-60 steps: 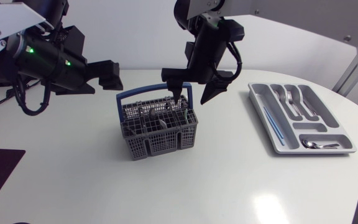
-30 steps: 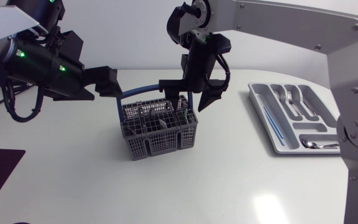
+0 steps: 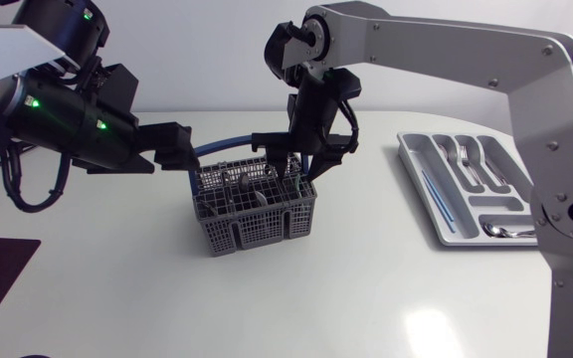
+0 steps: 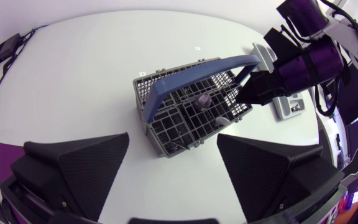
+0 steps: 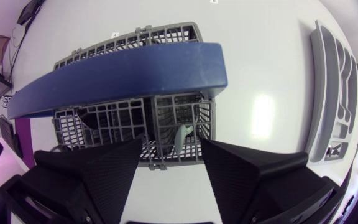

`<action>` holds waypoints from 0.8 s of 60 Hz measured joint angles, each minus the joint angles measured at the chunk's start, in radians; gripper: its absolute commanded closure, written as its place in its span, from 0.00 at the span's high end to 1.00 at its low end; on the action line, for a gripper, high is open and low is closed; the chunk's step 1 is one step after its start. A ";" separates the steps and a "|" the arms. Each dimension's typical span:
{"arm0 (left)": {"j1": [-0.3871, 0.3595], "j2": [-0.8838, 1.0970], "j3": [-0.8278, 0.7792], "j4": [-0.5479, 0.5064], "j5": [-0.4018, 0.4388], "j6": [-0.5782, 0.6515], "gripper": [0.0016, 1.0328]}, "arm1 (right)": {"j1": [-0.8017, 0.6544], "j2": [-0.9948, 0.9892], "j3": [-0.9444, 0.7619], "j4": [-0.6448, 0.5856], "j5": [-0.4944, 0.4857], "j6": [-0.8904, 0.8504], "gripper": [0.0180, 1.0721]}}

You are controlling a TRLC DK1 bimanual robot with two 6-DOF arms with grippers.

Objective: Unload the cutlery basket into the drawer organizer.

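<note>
1. R gripper [image 5: 173, 149]: fingers apart, tips down over one end of cutlery basket [image 5: 135, 118], blue handle [image 5: 123, 81] just ahead of them.
2. Pale utensil end [image 5: 182, 138] poking up between R fingers, not clamped.
3. L gripper [image 4: 173, 138]: fingers wide apart, holding nothing; basket ahead of tips, no contact.
4. More cutlery inside basket compartments, too dim to tell apart.
5. Drawer organizer [image 3: 510, 169] well apart from both sets of fingers, beyond R ones; forks [image 3: 466, 159] and spoon [image 3: 510, 232] in its slots.

Right jaws spread over cutlery basket [image 3: 257, 224].
</note>
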 measured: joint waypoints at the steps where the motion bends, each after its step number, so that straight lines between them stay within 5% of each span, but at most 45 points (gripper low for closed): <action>1: -0.002 0.000 -0.001 0.000 0.002 0.000 0.96 | 0.000 0.000 -0.001 0.000 0.000 0.000 0.56; 10: -0.017 -0.001 -0.003 0.001 0.003 0.000 0.96 | -0.001 0.000 -0.017 0.011 -0.001 0.015 0.40; 48: -0.074 -0.002 -0.025 0.044 0.006 0.000 0.96 | -0.016 0.000 -0.081 0.078 -0.003 0.041 0.31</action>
